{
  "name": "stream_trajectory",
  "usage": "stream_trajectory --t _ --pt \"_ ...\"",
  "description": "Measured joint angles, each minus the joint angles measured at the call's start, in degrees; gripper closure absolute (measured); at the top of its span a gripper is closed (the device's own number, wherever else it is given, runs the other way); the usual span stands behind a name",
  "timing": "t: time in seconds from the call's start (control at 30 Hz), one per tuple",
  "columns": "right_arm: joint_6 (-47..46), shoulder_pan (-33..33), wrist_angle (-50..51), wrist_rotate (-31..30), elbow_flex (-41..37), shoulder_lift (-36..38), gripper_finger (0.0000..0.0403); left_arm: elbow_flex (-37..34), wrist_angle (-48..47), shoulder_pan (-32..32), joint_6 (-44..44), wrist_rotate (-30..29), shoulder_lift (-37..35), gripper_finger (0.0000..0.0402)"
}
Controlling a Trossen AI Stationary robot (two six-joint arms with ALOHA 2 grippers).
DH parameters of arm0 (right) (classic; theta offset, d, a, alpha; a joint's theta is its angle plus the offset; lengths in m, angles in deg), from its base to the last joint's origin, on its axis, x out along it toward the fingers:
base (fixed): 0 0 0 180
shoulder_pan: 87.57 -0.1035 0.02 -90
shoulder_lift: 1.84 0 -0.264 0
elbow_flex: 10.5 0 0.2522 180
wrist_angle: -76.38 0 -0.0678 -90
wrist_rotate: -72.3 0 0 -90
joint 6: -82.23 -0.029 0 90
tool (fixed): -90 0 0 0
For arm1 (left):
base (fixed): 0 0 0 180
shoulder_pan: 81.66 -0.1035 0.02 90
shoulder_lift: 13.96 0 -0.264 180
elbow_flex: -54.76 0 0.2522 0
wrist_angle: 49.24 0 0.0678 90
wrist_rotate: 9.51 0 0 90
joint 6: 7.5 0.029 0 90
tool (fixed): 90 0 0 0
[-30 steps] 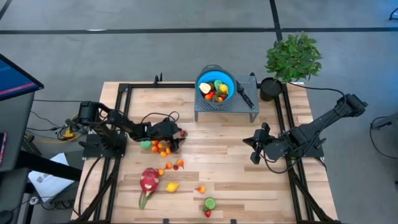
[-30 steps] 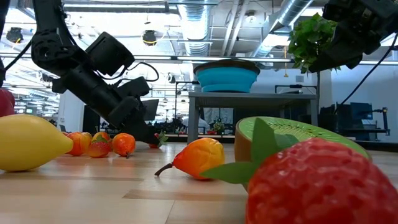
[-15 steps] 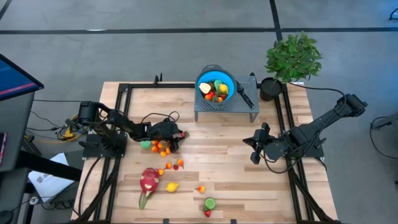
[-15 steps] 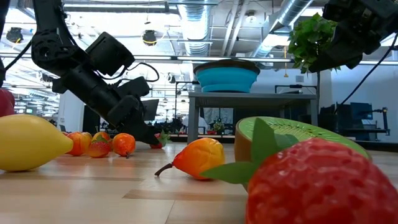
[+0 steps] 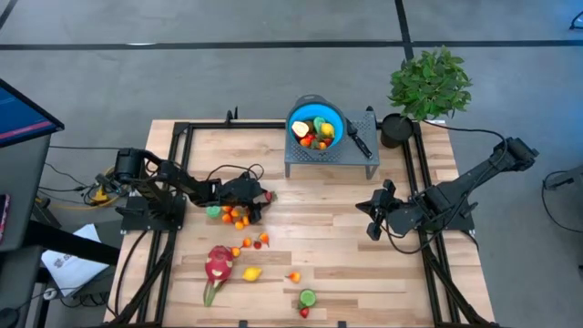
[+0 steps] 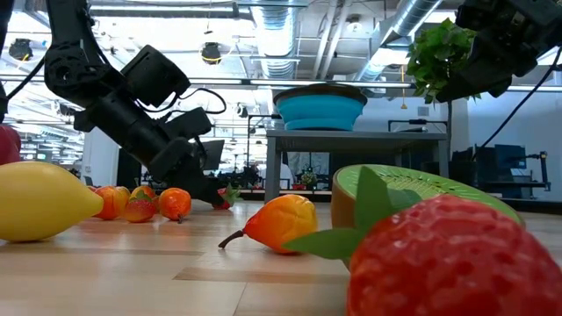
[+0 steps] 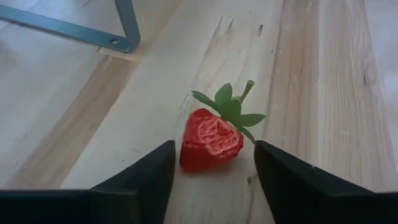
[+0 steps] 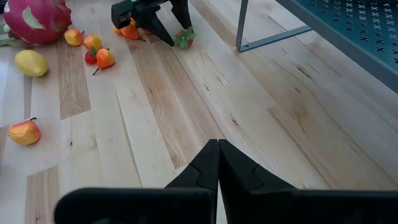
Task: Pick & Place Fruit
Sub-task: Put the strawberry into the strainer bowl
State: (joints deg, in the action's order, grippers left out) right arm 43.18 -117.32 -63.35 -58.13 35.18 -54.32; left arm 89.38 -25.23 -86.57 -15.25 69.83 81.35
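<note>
A red strawberry [image 7: 210, 142] with a green leafy cap lies on its side on the wooden table. My left gripper [image 7: 214, 167] is low over the table, slanting down, open, with one finger on each side of that strawberry [image 5: 268, 195]. In front of it and to its left lies a cluster of small orange fruits [image 5: 235, 216]. A pink dragon fruit [image 5: 219, 264], a lemon [image 5: 252, 272] and a kiwi half [image 5: 308, 297] lie nearer the front edge. My right gripper [image 8: 217, 155] is shut on nothing and hangs above the table's right half [image 5: 372, 219].
A blue bowl [image 5: 316, 126] holding several fruits stands on a grey perforated stand [image 5: 332, 157] at the far middle, with a black-handled knife [image 5: 358, 139] beside it. A potted plant [image 5: 430, 84] is at the far right corner. Bare wood lies between the two arms.
</note>
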Motion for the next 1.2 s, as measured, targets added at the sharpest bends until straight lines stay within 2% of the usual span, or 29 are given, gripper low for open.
stream_trajectory --t 0.17,0.33,0.9,1.2 --pt "0.0 0.0 0.0 0.0 0.0 0.02 0.0403 0.0 0.06 0.0 0.0 0.62 0.0 0.0138" --pt "0.0 0.0 0.0 0.0 0.0 0.02 0.0403 0.0 1.3 -0.82 0.0 0.62 0.0 0.0121" --pt "0.0 0.02 -0.02 -0.02 0.0 0.02 0.0403 0.04 3.59 -1.92 0.02 1.63 0.06 0.0144" --pt "-0.02 0.02 -0.71 -0.04 0.0 0.02 0.0403 3.59 7.11 -1.92 0.17 2.1 8.02 0.0146"
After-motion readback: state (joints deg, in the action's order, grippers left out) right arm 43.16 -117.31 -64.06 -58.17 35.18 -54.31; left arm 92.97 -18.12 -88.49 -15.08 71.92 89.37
